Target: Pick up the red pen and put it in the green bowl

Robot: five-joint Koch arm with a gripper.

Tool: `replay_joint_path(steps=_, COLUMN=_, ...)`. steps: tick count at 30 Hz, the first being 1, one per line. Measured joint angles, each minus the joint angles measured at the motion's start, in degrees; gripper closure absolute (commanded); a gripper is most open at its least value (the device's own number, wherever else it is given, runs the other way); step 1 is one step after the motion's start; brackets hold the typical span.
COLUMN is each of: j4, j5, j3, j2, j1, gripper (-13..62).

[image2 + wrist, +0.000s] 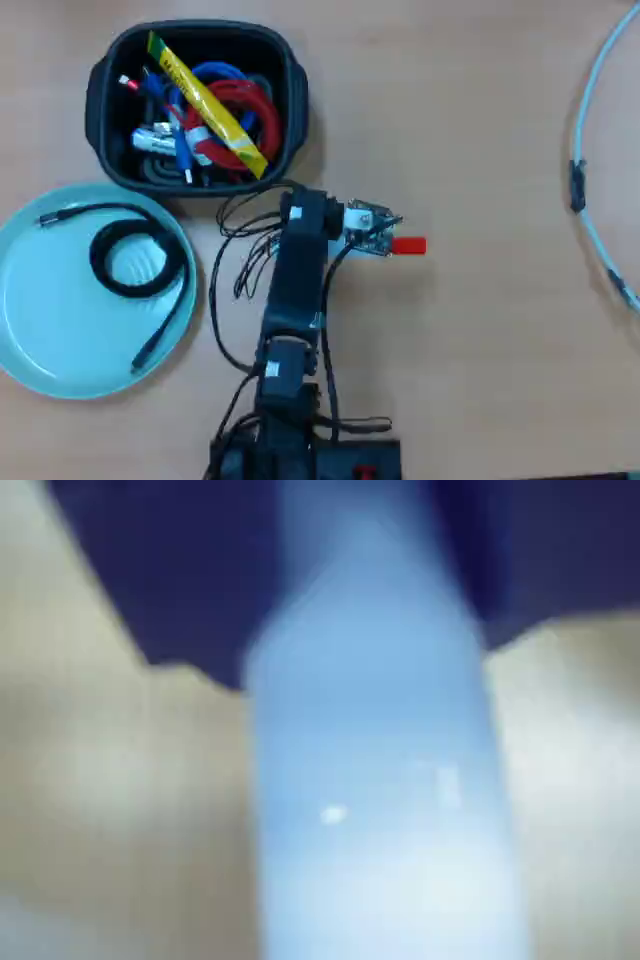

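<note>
Red pen (408, 245) pokes out right of hand (385, 240), overhead view.

overhead view straight down on table (480, 350), wrist view blurred, very close

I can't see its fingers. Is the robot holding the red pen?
It appears so. The arm covers the end effector in the overhead view; only the red pen's cap shows. The wrist view is blurred, but a pale barrel shows faintly between the jaws.

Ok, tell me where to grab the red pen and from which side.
Best take the red pen across its barrel, just behind the red cap, coming straight down from above. It is held in the gripper, long axis left-right in the overhead view, so closing across that axis meets its narrow round body.
</note>
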Motion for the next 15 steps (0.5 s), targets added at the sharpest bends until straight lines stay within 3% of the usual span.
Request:
replay_joint_path(steps=7, j4=1.8, j5=12.7, j3=0.0, j2=5.0, j1=-3.4, gripper=55.5)
replay_joint_path(steps=15, j4=2.7, j5=14.3, j3=0.0, j2=11.3, j1=-13.2, gripper=55.5)
